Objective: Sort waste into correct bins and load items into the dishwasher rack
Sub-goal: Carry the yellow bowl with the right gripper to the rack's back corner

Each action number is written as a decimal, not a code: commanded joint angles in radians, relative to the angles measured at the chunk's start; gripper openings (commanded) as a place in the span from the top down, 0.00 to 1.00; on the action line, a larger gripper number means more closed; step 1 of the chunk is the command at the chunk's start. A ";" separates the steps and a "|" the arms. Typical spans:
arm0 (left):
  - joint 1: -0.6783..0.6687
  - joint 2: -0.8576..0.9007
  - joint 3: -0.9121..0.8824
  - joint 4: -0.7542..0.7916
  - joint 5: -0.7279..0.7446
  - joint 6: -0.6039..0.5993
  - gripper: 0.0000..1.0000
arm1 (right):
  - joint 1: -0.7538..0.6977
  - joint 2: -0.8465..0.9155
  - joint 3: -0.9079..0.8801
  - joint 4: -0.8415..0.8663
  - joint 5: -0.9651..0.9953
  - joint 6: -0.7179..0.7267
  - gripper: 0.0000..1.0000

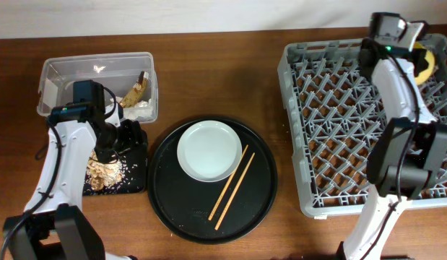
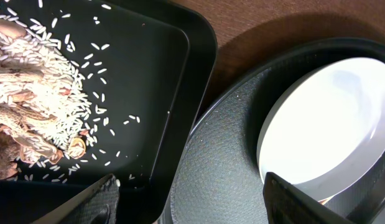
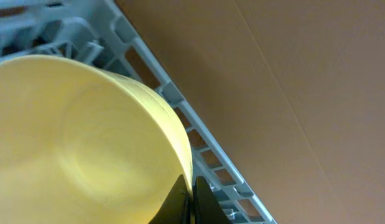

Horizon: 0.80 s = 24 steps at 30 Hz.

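The right gripper point(image 3: 189, 202) is pinching the rim of the yellow bowl point(image 3: 86, 137), holding it at the far right corner of the grey dishwasher rack point(image 1: 290, 115). The left gripper point(image 2: 192, 205) is hanging empty, fingers point(image 2: 99, 199) spread wide, above the edge where the shallow black tray point(image 2: 173, 74), carrying rice and brownish food scraps point(image 2: 30, 106), is meeting the round black tray point(image 2: 223, 162). The pale plate point(image 2: 329, 124) is sitting on that round tray, with the chopsticks point(image 1: 232, 186) lying just beside it.
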<state>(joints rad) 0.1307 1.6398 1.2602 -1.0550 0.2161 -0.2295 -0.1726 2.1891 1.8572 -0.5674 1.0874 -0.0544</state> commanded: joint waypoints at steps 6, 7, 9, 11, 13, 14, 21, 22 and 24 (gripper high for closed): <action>0.003 -0.019 0.002 -0.001 0.009 -0.010 0.27 | 0.037 0.009 -0.002 -0.018 -0.021 -0.001 0.96; 0.003 -0.019 0.002 -0.001 0.009 -0.010 0.27 | 0.037 0.009 -0.002 -0.019 -0.018 -0.002 0.96; 0.003 -0.019 0.002 -0.001 0.009 -0.010 0.27 | 0.037 0.009 -0.002 0.009 0.069 -0.002 0.96; 0.003 -0.019 0.002 -0.001 0.009 -0.010 0.27 | 0.037 0.009 -0.002 0.071 0.197 -0.002 0.96; 0.003 -0.019 0.002 0.000 0.009 -0.010 0.27 | 0.035 0.009 -0.002 0.126 0.232 -0.045 0.96; 0.003 -0.019 0.002 0.000 0.009 -0.010 0.27 | 0.034 0.009 -0.002 0.135 0.229 -0.052 0.96; 0.003 -0.019 0.002 0.000 0.018 -0.010 0.27 | 0.035 0.019 -0.007 0.118 0.135 -0.050 0.96; 0.003 -0.019 0.002 0.000 0.024 -0.009 0.27 | 0.035 0.027 -0.007 0.116 0.135 -0.050 0.96; 0.003 -0.019 0.002 0.002 0.024 -0.010 0.27 | 0.035 0.043 -0.007 0.111 0.136 -0.050 0.96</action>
<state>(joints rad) 0.1307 1.6398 1.2602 -1.0550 0.2222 -0.2295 -0.1368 2.1914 1.8542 -0.4492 1.2247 -0.1078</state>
